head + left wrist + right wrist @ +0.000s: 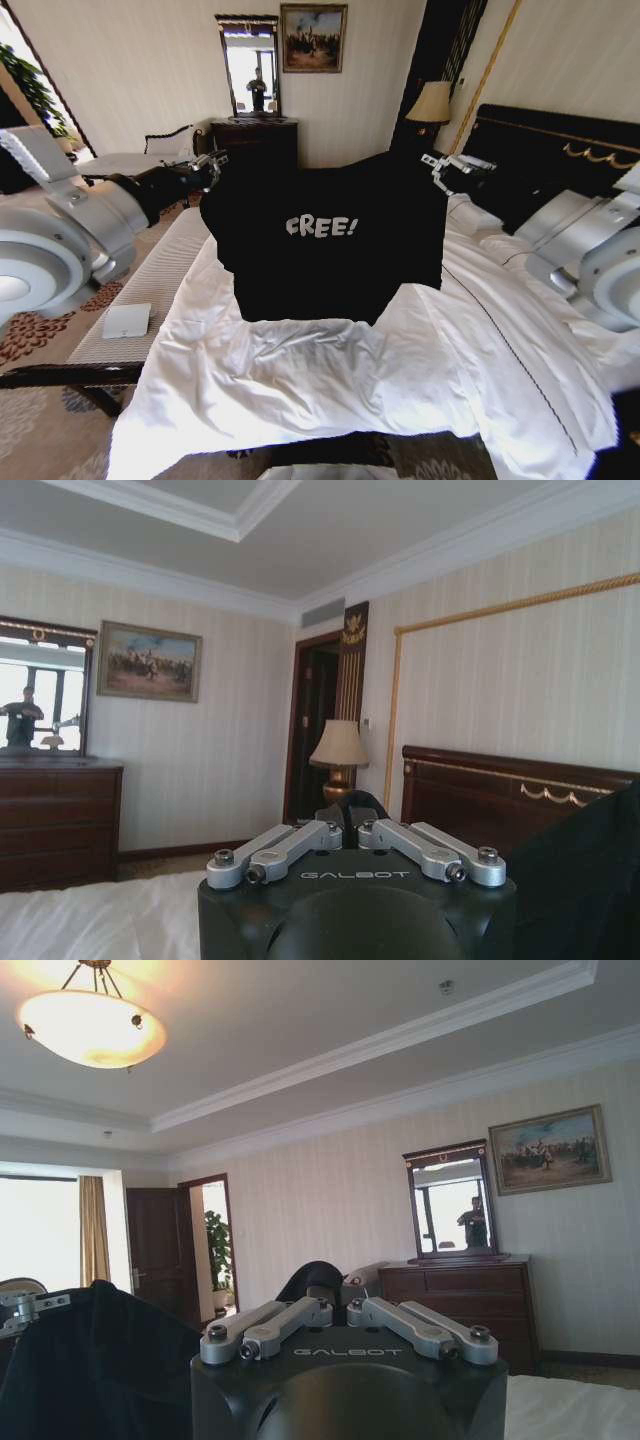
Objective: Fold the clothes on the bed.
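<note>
Above the bed, the T-shirt hangs pinched between left pincer and right pincer.

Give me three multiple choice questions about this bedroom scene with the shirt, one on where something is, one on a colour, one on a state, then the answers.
1. Where is the T-shirt?
A. flat on the bed
B. held up above the bed
C. on the floor

2. What colour is the shirt's lettering?
A. white
B. red
C. gold

3. How is the shirt held?
A. by one pincer
B. by both pincers
C. by a person

Answers: 1 B, it hangs spread over the sheets. 2 A, white on black. 3 B, the left pincer and the right pincer each grip an upper corner.
</note>
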You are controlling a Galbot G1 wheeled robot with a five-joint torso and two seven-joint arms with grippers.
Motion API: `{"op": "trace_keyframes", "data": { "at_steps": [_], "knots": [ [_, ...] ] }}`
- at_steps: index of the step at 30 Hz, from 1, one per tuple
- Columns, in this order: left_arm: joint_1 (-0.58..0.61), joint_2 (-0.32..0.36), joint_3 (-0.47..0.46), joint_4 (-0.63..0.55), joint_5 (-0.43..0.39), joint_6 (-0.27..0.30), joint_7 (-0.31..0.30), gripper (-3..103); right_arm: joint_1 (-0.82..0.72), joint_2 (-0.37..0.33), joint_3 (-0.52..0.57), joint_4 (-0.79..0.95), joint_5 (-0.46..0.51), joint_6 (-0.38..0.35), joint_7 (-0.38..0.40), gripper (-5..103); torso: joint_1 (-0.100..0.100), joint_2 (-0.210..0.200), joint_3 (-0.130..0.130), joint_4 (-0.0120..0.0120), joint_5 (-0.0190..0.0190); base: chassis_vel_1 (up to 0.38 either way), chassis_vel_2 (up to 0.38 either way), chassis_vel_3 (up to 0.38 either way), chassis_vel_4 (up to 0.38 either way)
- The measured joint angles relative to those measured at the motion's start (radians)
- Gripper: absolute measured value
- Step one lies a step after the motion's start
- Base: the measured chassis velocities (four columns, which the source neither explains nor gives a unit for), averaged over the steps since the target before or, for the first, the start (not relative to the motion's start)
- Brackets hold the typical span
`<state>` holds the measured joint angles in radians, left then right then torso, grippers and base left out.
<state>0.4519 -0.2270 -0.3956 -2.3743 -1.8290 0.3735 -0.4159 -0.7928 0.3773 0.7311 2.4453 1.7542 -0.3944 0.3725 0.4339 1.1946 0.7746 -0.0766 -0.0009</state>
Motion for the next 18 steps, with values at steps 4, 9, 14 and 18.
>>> {"op": "trace_keyframes", "data": {
  "at_steps": [4, 9, 14, 18],
  "knots": [
    [0.018, 0.035, -0.051, -0.026, -0.084, 0.014, -0.004, 2, -0.064, 0.000, 0.089, 0.044, 0.055, -0.003, 0.018, 1, 0.000, 0.000, 0.000, 0.0000, 0.0000, 0.000, 0.000, 0.000, 0.000],
    [0.056, 0.052, -0.142, -0.063, -0.182, 0.045, -0.038, 2, -0.157, 0.003, 0.208, 0.061, 0.112, -0.015, 0.033, 1, 0.000, 0.000, 0.000, -0.0006, 0.0003, 0.000, 0.000, 0.000, 0.000],
    [0.314, -0.012, -0.443, -0.107, -0.248, 0.118, -0.120, 2, -0.189, 0.019, 0.316, 0.060, 0.266, -0.034, 0.103, 1, 0.000, 0.000, 0.000, -0.0005, -0.0001, 0.000, 0.000, 0.000, 0.000],
    [0.557, -0.052, -0.701, -0.128, -0.289, 0.165, -0.137, 2, -0.207, 0.022, 0.377, 0.059, 0.351, -0.047, 0.141, 1, 0.000, 0.000, 0.000, -0.0002, -0.0002, 0.000, 0.000, 0.000, 0.000]
  ]
}}
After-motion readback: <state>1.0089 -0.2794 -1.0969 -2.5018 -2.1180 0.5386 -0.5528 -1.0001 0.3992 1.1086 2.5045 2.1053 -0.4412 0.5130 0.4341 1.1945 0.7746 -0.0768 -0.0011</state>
